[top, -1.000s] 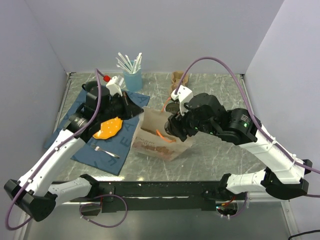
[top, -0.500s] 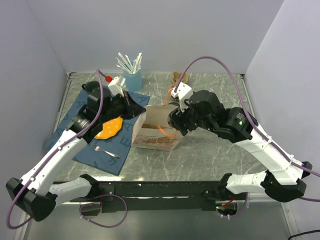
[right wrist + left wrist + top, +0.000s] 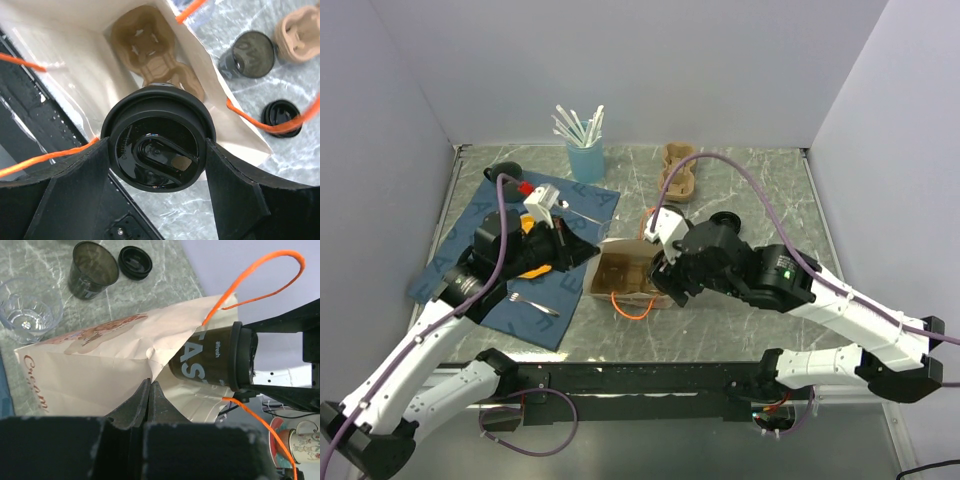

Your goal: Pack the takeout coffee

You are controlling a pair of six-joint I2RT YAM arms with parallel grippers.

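Note:
The takeout coffee point(image 3: 159, 145) is a black cup with a round black lid. My right gripper point(image 3: 159, 150) holds it, with a finger point(image 3: 75, 190) on each side of the lid. The cup hangs in the open mouth of a cream paper bag point(image 3: 620, 278) with orange string handles, above a brown cardboard cup carrier point(image 3: 150, 50) on the bag's floor. In the left wrist view the cup point(image 3: 215, 357) lies sideways inside the bag's opening. My left gripper point(image 3: 150, 385) is shut on the bag's paper edge. In the top view it point(image 3: 588, 255) is at the bag's left side and the right gripper point(image 3: 662, 278) at its right.
Beyond the bag stand a dark lidless cup point(image 3: 92, 270), a loose black lid point(image 3: 135, 262) and a clear glass point(image 3: 27, 315). A blue cup of straws point(image 3: 585, 155), a cardboard carrier point(image 3: 678, 168), a dark mug point(image 3: 505, 172) and a blue cloth point(image 3: 545, 320) with a fork point(image 3: 530, 300) lie behind and left.
Both arms and the bag have moved toward the near edge. The bag now stands with its mouth open upward, and the right gripper has brought the cup down into it.

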